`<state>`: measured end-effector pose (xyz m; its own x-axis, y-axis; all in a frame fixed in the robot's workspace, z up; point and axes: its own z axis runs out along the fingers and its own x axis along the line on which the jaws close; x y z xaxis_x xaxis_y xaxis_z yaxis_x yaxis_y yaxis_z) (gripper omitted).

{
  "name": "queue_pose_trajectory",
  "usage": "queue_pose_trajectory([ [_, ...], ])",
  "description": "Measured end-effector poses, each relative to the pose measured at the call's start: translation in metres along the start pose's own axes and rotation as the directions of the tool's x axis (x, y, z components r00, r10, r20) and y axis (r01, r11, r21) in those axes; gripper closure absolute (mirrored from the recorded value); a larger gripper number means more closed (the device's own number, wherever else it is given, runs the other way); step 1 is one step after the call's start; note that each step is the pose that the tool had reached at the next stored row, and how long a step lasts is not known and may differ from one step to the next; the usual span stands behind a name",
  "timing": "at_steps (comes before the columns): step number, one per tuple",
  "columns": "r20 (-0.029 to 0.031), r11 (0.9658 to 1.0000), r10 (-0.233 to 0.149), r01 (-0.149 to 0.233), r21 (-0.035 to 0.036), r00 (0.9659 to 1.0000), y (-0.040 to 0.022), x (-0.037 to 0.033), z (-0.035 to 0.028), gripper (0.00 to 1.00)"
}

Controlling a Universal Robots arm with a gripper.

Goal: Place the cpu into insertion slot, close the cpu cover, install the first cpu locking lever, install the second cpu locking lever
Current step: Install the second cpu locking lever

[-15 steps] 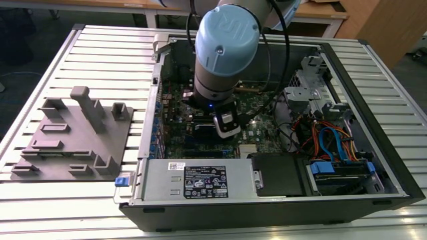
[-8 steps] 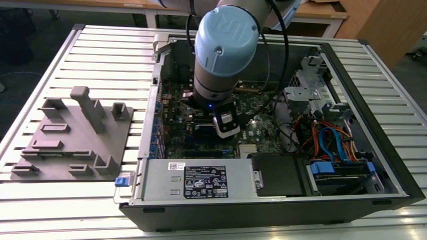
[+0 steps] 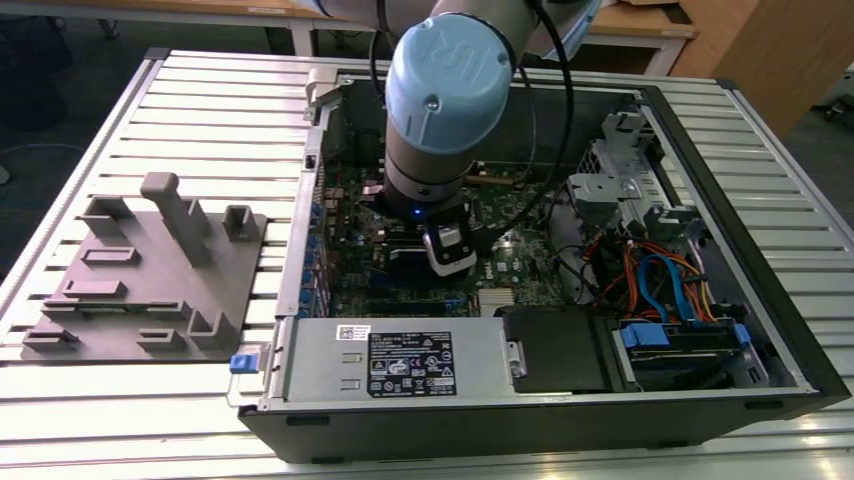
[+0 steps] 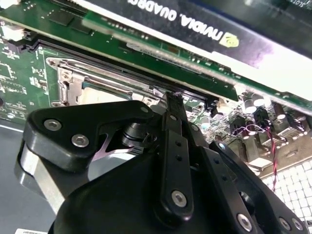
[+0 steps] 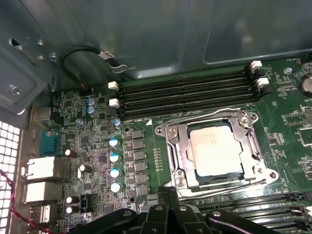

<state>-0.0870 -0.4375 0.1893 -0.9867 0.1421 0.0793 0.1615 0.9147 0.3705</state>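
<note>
Silver-grey cpu (image 5: 216, 149): lies flat in the insertion slot (image 5: 181, 165), its metal top showing through the frame's window in the first wrist view.
Cpu cover (image 5: 243, 130): thin silver frame lying down around the chip, its bars along all four sides; whether it is latched I cannot tell.
Insertion slot surroundings: green motherboard (image 5: 146, 161); long black memory slots (image 5: 185, 92) lie just beside the socket at 12 o'clock in the first wrist view, and more of them run along its 6 o'clock side.
Gripper (image 5: 168, 192): black fingers meet in a narrow point with no visible gap between the tips, nothing held; the tip sits just beside the socket's near edge. In the second wrist view the tip (image 4: 174, 97) reaches the socket frame's edge; contact cannot be told.
Arm (image 3: 447, 90): reaches down at a tilt into the open computer case (image 3: 747, 200) in the exterior view.
Grey fixture plate (image 3: 140, 290): on the slatted table (image 3: 227, 110), at 9 o'clock from the case.
</note>
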Motion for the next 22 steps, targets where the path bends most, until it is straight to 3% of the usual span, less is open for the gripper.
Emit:
queue_pose_trajectory([
  [22,0.0,1.0,0.0,0.0,-0.0001,1.0,0.0018,0.0048,0.0082,0.9],
])
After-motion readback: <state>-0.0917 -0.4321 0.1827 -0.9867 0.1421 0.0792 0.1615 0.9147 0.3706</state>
